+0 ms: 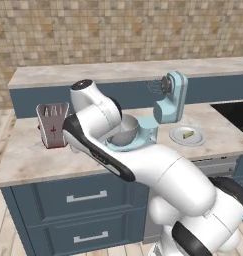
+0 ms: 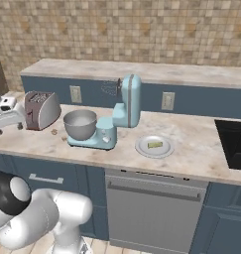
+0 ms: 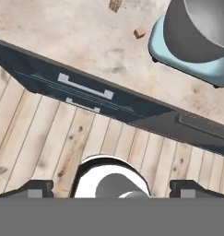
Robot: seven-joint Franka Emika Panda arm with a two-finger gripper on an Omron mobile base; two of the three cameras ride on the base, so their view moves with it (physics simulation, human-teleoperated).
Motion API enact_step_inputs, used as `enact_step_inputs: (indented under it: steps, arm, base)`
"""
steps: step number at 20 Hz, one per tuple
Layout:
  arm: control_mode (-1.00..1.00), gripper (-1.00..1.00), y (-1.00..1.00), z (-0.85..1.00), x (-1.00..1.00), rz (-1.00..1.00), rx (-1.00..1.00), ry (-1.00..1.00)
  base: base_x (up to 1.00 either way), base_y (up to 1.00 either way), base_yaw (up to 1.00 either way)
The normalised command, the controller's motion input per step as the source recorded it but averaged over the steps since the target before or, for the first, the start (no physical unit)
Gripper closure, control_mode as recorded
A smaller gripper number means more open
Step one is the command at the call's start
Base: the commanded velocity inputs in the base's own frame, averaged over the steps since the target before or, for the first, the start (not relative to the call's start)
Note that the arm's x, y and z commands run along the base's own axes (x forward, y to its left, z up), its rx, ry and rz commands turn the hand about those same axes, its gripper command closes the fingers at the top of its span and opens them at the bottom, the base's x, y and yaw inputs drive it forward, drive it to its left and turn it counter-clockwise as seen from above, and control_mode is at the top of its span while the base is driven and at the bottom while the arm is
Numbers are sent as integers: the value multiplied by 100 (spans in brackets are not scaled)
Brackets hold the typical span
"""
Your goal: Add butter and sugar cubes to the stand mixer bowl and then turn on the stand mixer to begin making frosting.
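Note:
The light blue stand mixer (image 2: pixel 126 106) stands on the counter with its head tilted up and the whisk sticking out to the left, high above the bowl. Its grey metal bowl (image 2: pixel 80 124) sits on the mixer base (image 3: pixel 187 64) and looks empty. Two tan sugar cubes (image 3: pixel 139 32) (image 3: pixel 115 4) lie on the counter left of the base, seen small in the right base view (image 2: pixel 54 132). The pale yellow butter (image 2: pixel 154 145) rests on a white plate (image 2: pixel 142 149) right of the mixer. My gripper (image 3: pixel 115 189) hangs open above the counter's front edge, left of the bowl, holding nothing.
A grey, red-marked boxy appliance (image 2: pixel 40 110) stands left of the sugar cubes. Blue drawer fronts with handles (image 3: pixel 85 87) run under the counter, above a wooden floor. A dark sink or cooktop (image 2: pixel 233 144) lies at the far right. My arm (image 1: pixel 100 125) covers part of the bowl.

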Motion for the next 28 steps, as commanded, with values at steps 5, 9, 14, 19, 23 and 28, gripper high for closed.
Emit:
enact_step_inputs:
  steps: [5, 9, 14, 19, 23, 28]
  arm:
    - [-100, -100, 2, -29, 53, 10, -1, 3]
    - [-100, -100, 0, -27, 44, 7, -5, 1]
    - [-100, -100, 0, -24, 43, 6, -7, 2]
    - [-100, -100, 0, -13, 45, 6, -6, 9]
    - [-100, -100, 0, -9, 41, 9, -6, 14]
    - [-100, -100, 1, -10, 37, 11, -6, 16]
  base:
    - [0, 0, 0]
    - [0, 0, 0]
    - [0, 0, 0]
    - [0, 0, 0]
    - [0, 0, 0]
    - [0, 0, 0]
